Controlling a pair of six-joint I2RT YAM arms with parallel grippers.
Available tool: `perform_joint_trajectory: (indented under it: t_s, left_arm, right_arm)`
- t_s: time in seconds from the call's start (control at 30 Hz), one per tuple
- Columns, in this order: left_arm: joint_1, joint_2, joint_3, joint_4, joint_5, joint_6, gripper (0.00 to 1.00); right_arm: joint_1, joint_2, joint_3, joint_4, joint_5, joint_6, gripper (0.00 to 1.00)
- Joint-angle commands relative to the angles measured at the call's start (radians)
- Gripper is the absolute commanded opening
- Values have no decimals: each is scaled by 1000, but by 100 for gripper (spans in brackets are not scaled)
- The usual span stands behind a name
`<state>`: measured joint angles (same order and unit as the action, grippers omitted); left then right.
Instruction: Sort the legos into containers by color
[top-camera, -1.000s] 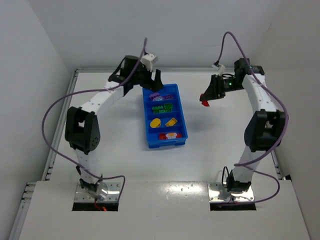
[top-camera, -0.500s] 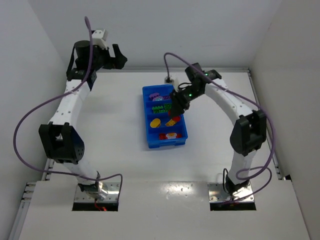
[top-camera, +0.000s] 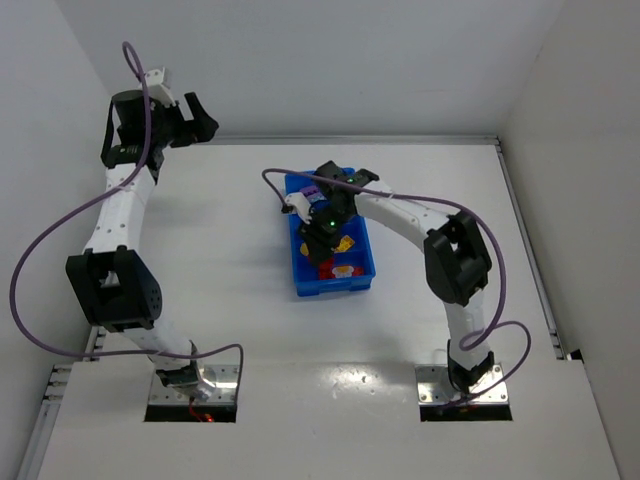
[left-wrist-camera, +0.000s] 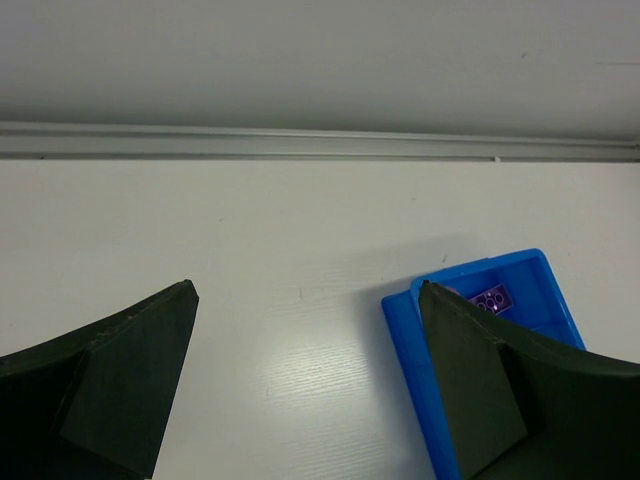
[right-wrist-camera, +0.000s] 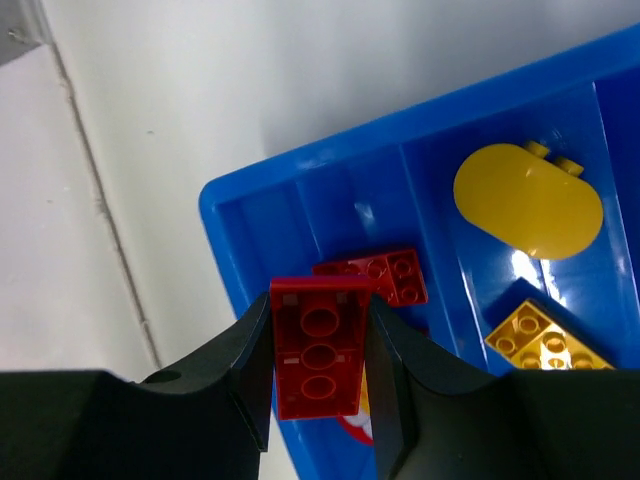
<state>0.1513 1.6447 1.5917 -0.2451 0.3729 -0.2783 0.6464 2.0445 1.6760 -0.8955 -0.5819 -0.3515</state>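
The right gripper is pinching a red lego in narrow jaws, seemingly just above the red compartment of the blue tray. The left gripper is gaping wide, empty.

Tray bright blue, glossy. Upturned brick red; studded brick beside it same red. Rounded piece plain yellow; neighbouring brick deeper orange-yellow. Flat piece purple. Table white. Left arm white, joints black.
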Motion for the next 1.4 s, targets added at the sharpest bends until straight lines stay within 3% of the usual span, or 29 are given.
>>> perform_joint_trajectory:
  t_s: [0.0,0.27,0.53,0.77,0.97,1.23,1.33,1.37]
  left_arm:
    - [4,-49,-1,-3,-6,-10,100]
    - [24,-20,17,-23,18,10,100]
    - [24,-10,17,-34,-20,19,100]
    - [24,-10,-6,-34,-43,19,100]
    - [24,-31,-24,-34,-43,39,100]
    - [-82,-62,-76,-103,-64,142,100]
    - [-166,-72,-125,-151,-126,163,100]
    - [-203,-72,-166,-151,-141,163,100]
  right_arm:
    - [27,20,1,61,59,-23,5]
    - [55,51,10,59,79,-43,16]
    - [85,31,-45,59,116,-53,45]
    - [95,-10,-45,69,145,-53,52]
    - [81,-92,13,78,203,-3,52]
    - [-37,-251,13,188,408,89,55]
    - [-167,-294,-15,225,410,219,57]
    - [-260,-294,-39,236,398,251,59]
